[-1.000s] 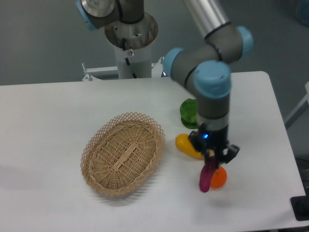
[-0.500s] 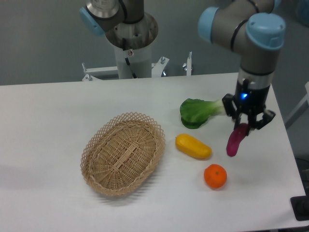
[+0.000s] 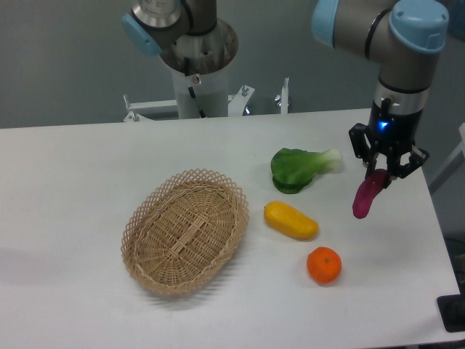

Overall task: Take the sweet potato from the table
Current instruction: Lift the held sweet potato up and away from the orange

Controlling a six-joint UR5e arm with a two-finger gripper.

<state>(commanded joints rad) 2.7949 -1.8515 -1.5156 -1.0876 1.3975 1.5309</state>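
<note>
Nearest the front edge of the table (image 3: 73, 305): 1 orange (image 3: 324, 265), right of the wicker basket (image 3: 186, 230). Just beyond the orange, 1 yellow vegetable (image 3: 290, 220) beside the basket's right rim. Farther right, the sweet potato (image 3: 366, 195) hangs above the tabletop, upper end pinched between the 2 fingers of the gripper (image 3: 383, 176), closed on it. Leafy green (image 3: 298, 168) behind the yellow vegetable.

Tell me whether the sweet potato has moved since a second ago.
Yes. The sweet potato, held in the gripper, has gone from beside the orange up and to the right, now past the leafy green.
</note>
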